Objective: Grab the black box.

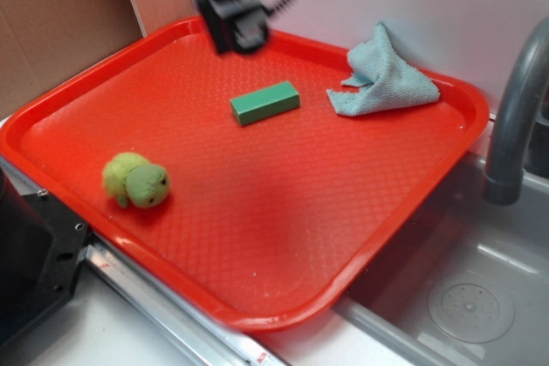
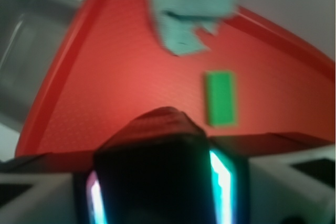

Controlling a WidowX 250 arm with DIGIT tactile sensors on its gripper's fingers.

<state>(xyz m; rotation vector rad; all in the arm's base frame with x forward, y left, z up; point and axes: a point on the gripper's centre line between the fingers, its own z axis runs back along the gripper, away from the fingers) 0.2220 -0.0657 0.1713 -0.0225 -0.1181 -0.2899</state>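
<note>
The glossy black box (image 2: 163,166) looks to be already in the gripper (image 1: 236,27): in the wrist view a dark, shiny block with a rounded top fills the space between the two pale fingers (image 2: 278,182), its sides touching them, so the gripper reads as closed on it. From the exterior view the gripper hangs above the far edge of the red plastic tray (image 1: 257,306), at about 11 o'clock from the tray's middle, and the dark lump at its tip is blurred, so the box cannot be told apart from the fingers there. It appears lifted clear of the tray floor, though the blur makes that uncertain. The flat green rectangular block (image 1: 265,102) lies untouched near the tray's centre, the crumpled pale blue cloth (image 1: 383,79) at about 2 o'clock, and the small green plush toy (image 1: 135,180) at about 8 o'clock. By this reading the grab is essentially done; what is left is only holding it securely.
</note>
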